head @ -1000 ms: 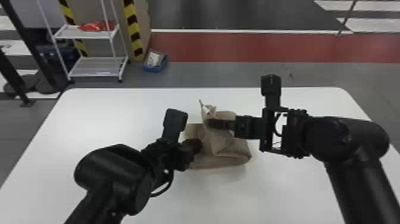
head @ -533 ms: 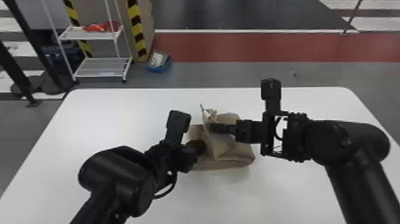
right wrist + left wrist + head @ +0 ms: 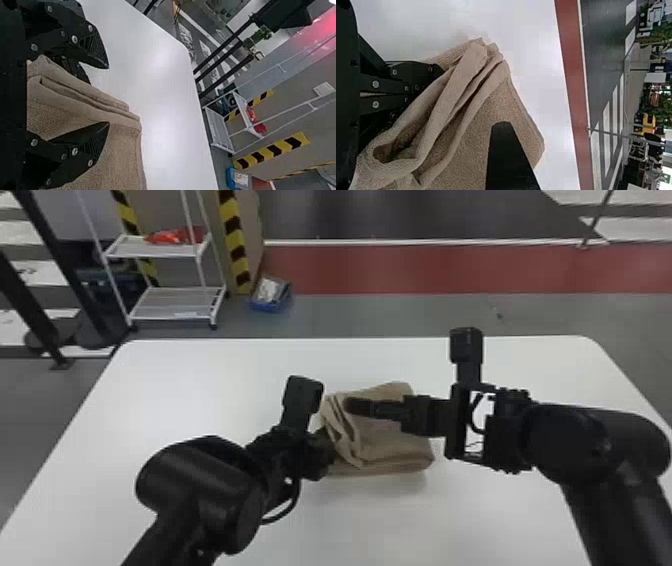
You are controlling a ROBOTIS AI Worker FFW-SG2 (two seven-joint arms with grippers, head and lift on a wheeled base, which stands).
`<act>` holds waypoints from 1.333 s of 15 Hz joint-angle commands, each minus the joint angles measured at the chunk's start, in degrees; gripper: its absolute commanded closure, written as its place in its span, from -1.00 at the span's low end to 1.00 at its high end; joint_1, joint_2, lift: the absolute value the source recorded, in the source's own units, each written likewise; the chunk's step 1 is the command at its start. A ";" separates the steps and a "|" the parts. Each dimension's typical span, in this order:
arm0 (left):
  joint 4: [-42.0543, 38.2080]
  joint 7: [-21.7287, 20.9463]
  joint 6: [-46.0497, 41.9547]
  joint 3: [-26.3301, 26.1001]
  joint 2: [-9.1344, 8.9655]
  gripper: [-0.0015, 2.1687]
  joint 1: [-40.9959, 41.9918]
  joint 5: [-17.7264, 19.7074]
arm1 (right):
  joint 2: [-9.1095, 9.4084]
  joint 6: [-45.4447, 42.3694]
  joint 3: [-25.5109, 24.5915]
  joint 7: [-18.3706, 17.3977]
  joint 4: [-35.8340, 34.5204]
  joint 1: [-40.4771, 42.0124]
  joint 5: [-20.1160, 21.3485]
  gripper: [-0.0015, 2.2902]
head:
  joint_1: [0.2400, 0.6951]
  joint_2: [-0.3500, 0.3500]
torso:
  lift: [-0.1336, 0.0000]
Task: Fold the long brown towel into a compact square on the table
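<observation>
Evidently, most of the risk sits at the left side of the bundle. The black two-fingered left hand is set low at that edge, its fingers brought nearly together, tips buried, and the bunched folds seem to be pinched there. If it were drawn off leftward without being opened fully, the layers could be dragged out with it. The long brown terry-cloth towel, already folded to a compact bundle in the middle of the white flat surface, is ridged and slanted on its left part; should it be pressed down as it lies, creases would be locked in and the square left lopsided. Farther right, the black right hand is held over the cloth with fingers spread, a folded edge between them; by a low sweep, the top layer might be snagged.
</observation>
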 commanded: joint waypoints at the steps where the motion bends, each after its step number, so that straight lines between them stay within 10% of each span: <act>1: 0.00 -0.01 0.00 0.26 0.06 0.85 0.09 0.08 | -1.87 -0.51 -2.52 0.44 -4.13 2.86 -2.01 -0.90 | 1.00 0.06 | -0.92; 5: -0.09 -0.10 0.00 0.26 0.06 0.85 0.17 -0.01 | -6.17 -0.69 -7.97 4.04 -10.02 9.71 -2.09 -0.62 | 1.00 -0.05 | -0.92; 6: -0.09 -0.10 0.00 0.17 -0.03 0.85 0.17 -0.01 | -6.96 -1.57 -9.73 5.80 -10.99 11.56 -2.09 -0.35 | 1.00 -0.09 | -0.92; 8: 0.00 -0.01 -0.18 0.26 -0.12 0.85 0.17 -0.01 | -7.05 -4.38 -12.80 10.90 -13.71 15.43 -0.16 0.79 | 1.00 -0.19 | -0.92; 9: -0.09 -0.01 -0.18 0.34 -0.12 0.85 0.17 -0.01 | -7.05 -7.02 -13.16 12.74 -14.68 17.27 1.86 0.91 | 1.00 -0.22 | -0.92; 20: 0.53 -0.45 -1.05 0.61 -0.21 0.84 0.09 0.60 | -6.44 -17.56 -14.65 21.62 -18.99 32.12 6.96 0.91 | 1.00 -0.33 | -0.92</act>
